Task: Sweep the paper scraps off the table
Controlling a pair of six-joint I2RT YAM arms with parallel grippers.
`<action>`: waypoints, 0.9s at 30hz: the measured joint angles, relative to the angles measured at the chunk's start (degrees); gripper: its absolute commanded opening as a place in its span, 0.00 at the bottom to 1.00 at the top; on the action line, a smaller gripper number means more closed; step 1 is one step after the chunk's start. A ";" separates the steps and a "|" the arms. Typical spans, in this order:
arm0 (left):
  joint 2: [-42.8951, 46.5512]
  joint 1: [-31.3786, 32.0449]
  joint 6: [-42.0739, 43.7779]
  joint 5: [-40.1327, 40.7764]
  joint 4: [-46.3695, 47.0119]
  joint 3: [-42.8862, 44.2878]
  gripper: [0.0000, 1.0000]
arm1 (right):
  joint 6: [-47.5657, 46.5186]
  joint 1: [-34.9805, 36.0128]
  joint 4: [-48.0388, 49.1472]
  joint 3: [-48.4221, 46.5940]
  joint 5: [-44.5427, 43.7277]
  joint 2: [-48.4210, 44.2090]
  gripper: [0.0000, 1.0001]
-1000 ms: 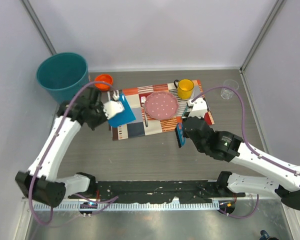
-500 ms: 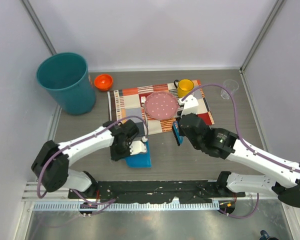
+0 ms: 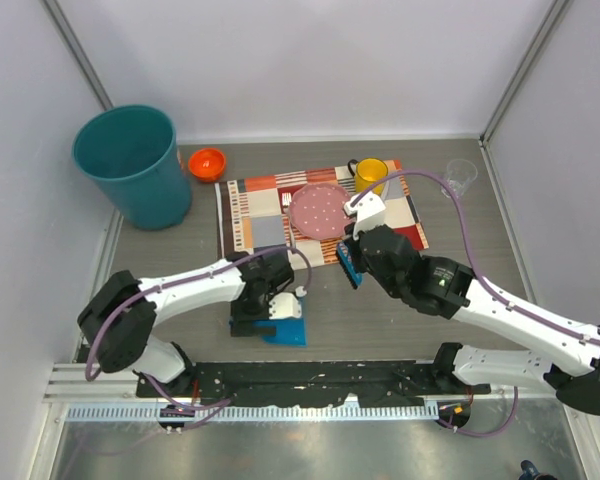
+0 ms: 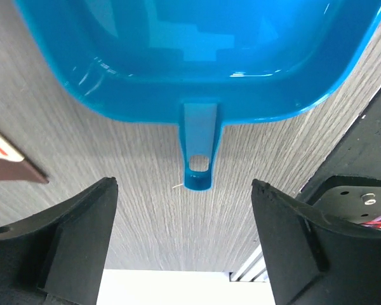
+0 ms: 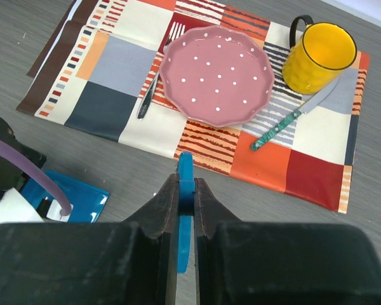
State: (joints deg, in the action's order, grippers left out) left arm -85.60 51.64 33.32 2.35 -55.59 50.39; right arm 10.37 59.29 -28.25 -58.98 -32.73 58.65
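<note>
1. the left gripper is wide open and holds nothing. its two fingers stand one on each side of the handle of the blue dustpan, and they do not touch it.
2. the dustpan lies flat on the table near the front edge, with its handle pointing at the gripper. i think it lies that way so it is easy to grab.
3. the right gripper is squeezed tight on a thin blue tool, held over the table just in front of the placemat. i think this is the sweeper, held firm so it can push.
4. i can't see any paper scraps in any view. the part of the dustpan that shows looks empty.
5. the teal bin stands in the far left corner, maybe for tipping scraps into.
6. there are no words or brand names to read. the pink plate has only white dots.
</note>
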 measured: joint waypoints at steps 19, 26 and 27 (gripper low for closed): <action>15.80 -30.60 -12.41 2.08 9.75 6.69 1.00 | -13.73 30.27 11.69 2.25 -21.81 25.53 0.01; 9.88 -35.56 -17.99 3.19 11.02 6.80 1.00 | -0.48 30.67 -5.81 -11.96 -31.80 41.42 0.01; 9.79 -35.67 -18.25 3.17 11.17 6.80 1.00 | 1.31 30.67 -7.41 -12.50 -32.28 41.81 0.01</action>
State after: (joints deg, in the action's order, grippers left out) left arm -75.81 15.97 15.07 5.52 -44.42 57.19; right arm 11.68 89.95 -35.66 -71.48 -65.01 100.47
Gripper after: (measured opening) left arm 0.994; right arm 0.140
